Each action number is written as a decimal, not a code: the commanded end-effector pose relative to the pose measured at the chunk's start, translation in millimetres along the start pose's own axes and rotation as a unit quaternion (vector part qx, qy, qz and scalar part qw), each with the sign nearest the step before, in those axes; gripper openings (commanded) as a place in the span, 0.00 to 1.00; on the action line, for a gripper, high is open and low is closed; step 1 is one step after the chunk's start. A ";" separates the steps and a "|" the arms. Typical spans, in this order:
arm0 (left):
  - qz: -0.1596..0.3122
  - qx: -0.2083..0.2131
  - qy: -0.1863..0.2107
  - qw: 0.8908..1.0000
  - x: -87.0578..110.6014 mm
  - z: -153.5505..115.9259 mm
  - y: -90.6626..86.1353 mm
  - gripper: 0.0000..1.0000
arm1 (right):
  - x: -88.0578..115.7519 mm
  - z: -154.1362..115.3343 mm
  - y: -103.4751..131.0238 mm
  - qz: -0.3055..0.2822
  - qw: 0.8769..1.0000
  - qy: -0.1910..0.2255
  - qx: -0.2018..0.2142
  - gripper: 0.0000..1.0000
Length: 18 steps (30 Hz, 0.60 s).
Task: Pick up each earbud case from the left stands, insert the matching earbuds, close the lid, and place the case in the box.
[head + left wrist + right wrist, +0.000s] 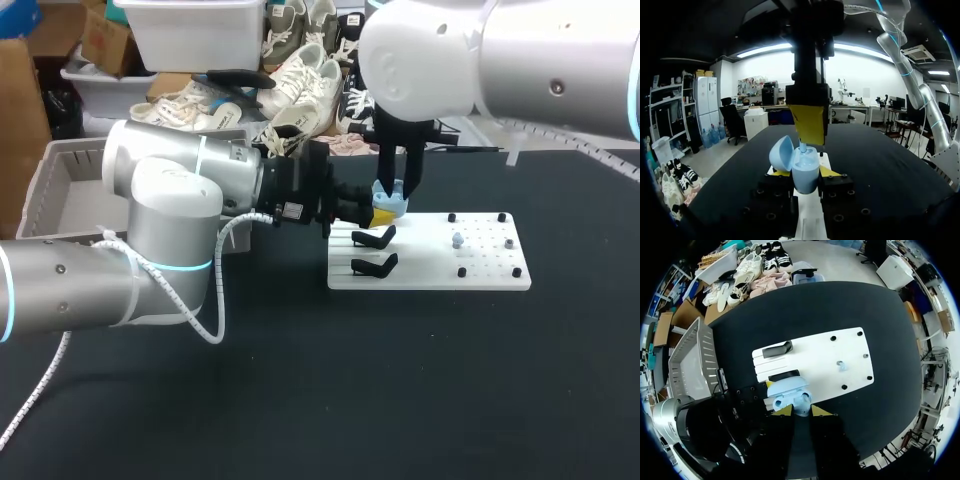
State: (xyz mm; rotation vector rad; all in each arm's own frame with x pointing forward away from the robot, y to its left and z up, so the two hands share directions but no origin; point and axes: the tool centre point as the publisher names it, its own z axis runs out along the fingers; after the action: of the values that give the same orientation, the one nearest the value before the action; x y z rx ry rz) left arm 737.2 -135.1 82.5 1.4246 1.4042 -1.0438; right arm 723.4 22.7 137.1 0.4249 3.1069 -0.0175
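My left gripper (806,172) is shut on a light blue earbud case (805,170), held upright with its lid (780,152) swung open. The case (388,203) hangs over the left end of the white board (480,272). My right gripper (801,410) comes straight down onto the case (786,390), shut on a light blue earbud (801,406) at its opening. In the left wrist view that gripper's yellow finger (808,124) stands right above the case. Another earbud (457,241) sits on the board's pegs. Two black stands (376,238) (376,265) are bare.
A grey box (60,195) stands at the table's left, behind my left arm; the right wrist view shows the box (690,365) beside the board (815,357). Several black pegs dot the board's right half. Black tabletop lies in front.
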 end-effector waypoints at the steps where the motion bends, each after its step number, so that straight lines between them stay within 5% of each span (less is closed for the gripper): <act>1: 0.000 0.000 -0.001 1.000 0.6 0.1 0.2 0.00 | -0.3 0.1 0.4 0.000 1.000 0.002 0.001 0.00; 18: 0.000 0.000 -0.001 1.000 0.6 0.1 0.2 0.00 | 1.1 6.9 -2.4 0.002 1.000 0.003 0.001 0.00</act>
State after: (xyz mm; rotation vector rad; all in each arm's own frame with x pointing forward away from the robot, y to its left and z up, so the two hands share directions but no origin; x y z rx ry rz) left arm 737.0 -135.3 82.5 1.4248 1.4040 -1.0441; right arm 722.5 21.4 132.2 0.4314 3.1145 -0.0216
